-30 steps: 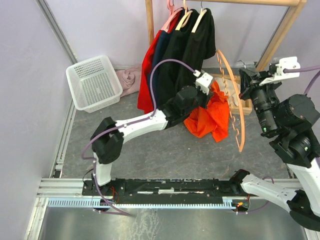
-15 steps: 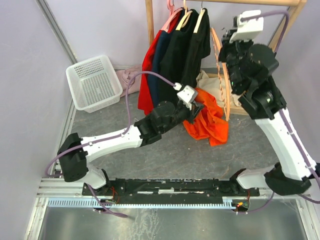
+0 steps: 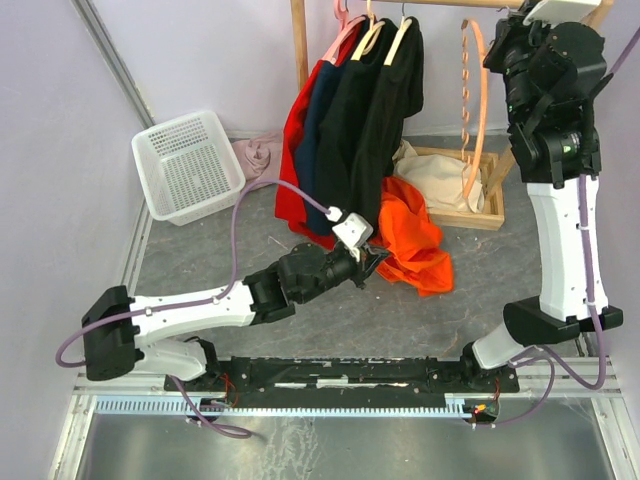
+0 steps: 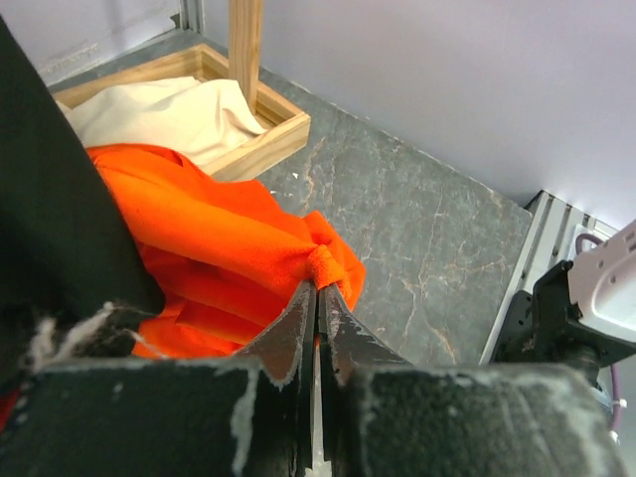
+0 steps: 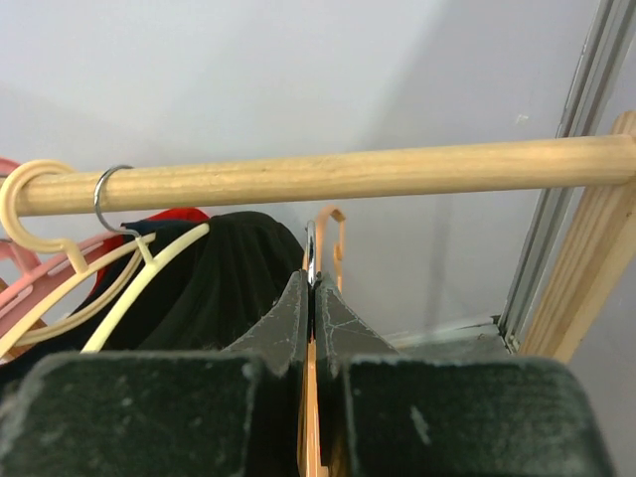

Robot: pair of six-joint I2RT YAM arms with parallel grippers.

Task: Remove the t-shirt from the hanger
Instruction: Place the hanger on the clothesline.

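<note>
Over the last second the right arm has swung the hanger (image 3: 470, 110) from low at the right side up to the rail (image 5: 348, 174), while the left arm has drawn back toward its base, dragging the t-shirt (image 3: 415, 245) with it. The two are now well apart: the hanger hangs bare in the right gripper (image 3: 500, 42), its strip free of any cloth, and the orange t-shirt lies crumpled on the floor (image 3: 330, 310) just in front of the wooden crate (image 3: 485, 217), below the dark shirts (image 3: 385, 90) on the rail. The left gripper (image 4: 318, 288) has its jaws pressed together on a bunched fold at the shirt's near edge. The right gripper's jaws are closed on the hanger's metal hook (image 5: 311, 248), which stands just under the rail and, as far as the wrist view shows, is not yet hooked over it. Judging from this, the removal itself looks done: the shirt is off the hanger, and what may remain is parking the hanger on the rail and letting the cloth go.
</note>
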